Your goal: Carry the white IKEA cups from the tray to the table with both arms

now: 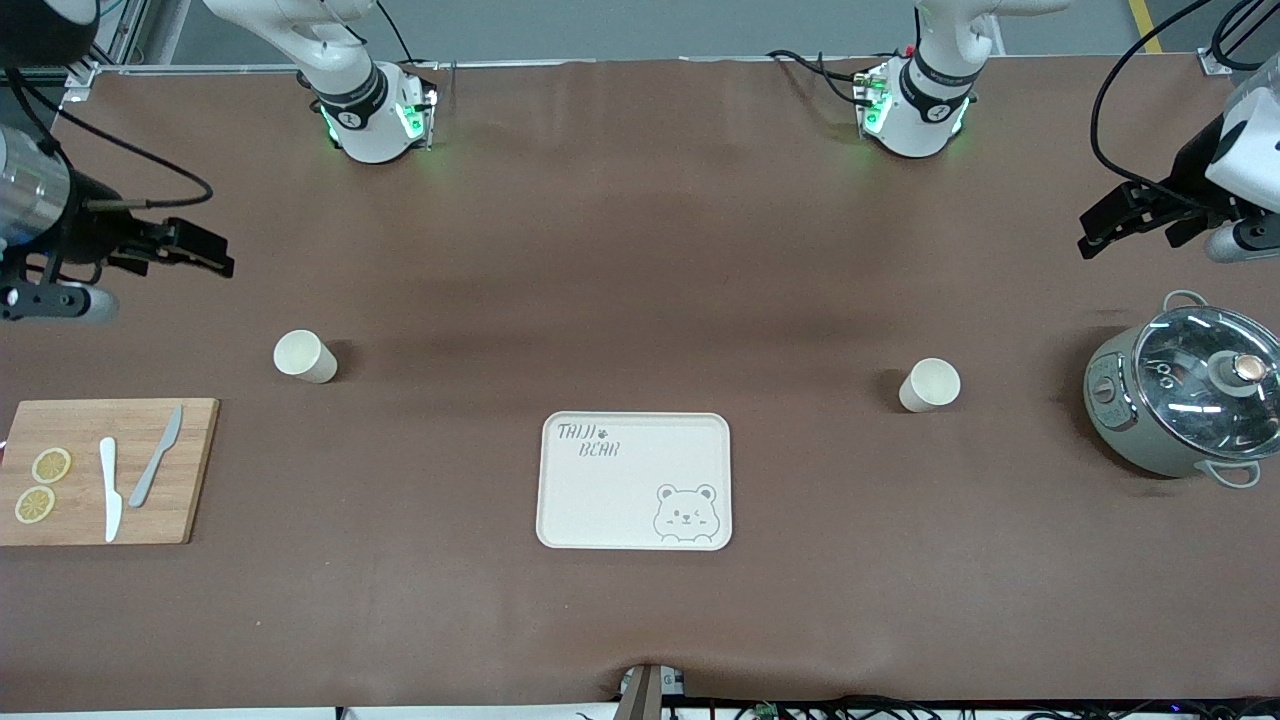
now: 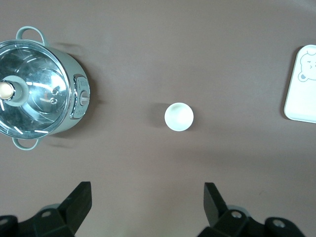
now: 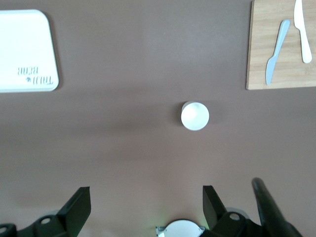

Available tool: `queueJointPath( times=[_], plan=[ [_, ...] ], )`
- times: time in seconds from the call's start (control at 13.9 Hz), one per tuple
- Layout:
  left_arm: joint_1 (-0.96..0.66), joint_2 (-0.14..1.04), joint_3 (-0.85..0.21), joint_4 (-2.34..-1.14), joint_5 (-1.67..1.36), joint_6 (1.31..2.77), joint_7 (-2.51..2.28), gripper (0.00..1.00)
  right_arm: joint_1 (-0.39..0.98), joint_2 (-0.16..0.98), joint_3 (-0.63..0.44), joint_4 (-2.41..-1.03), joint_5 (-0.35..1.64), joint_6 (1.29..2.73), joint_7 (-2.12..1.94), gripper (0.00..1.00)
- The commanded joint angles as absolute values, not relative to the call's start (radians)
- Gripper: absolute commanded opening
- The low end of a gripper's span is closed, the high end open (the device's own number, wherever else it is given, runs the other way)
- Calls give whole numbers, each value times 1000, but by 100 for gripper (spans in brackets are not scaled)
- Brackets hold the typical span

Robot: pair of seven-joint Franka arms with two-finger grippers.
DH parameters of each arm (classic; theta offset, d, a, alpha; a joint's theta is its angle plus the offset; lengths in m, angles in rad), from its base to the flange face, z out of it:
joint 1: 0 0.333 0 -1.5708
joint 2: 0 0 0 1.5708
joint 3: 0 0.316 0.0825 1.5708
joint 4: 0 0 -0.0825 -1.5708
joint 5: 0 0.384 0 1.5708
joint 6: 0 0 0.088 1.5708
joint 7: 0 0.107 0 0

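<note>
Two cream-white cups stand upright on the brown table, both farther from the front camera than the tray (image 1: 620, 500). One cup (image 1: 305, 356) is toward the right arm's end and shows in the right wrist view (image 3: 195, 116). The other cup (image 1: 929, 385) is toward the left arm's end and shows in the left wrist view (image 2: 178, 116). My right gripper (image 1: 215, 252) is open and empty in the air at its end of the table, apart from its cup (image 3: 147, 200). My left gripper (image 1: 1088, 232) is open and empty, up above the pot's end (image 2: 147, 197).
A grey-green pot with a glass lid (image 1: 1185, 400) stands at the left arm's end. A wooden cutting board (image 1: 190, 500) with two knives and lemon slices lies at the right arm's end. The white bear-print tray lies mid-table, nearer the front camera.
</note>
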State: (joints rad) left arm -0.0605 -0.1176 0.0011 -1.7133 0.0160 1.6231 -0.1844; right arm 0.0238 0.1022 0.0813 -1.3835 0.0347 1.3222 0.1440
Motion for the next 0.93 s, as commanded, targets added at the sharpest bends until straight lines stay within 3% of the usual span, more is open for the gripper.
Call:
queueJointPath(
  times=[0.0,0.22,0.5,0.86],
  plan=[
    [-67,-112,-3,-1690,5,1588,-189,100,31,16,74,-1480,12,1316,141,100],
    [-75,-112,-5,-1680,6,1582,-176,100,-37,-31,61,-1566,24,1371,-13,100],
    [-80,-95,-28,-1631,3,1536,-181,100,-31,-12,66,-1459,14,1365,-14,100],
    [-78,-40,-61,-1559,38,1523,-179,100,-41,-3,61,-1463,9,1376,-15,100]
  ],
)
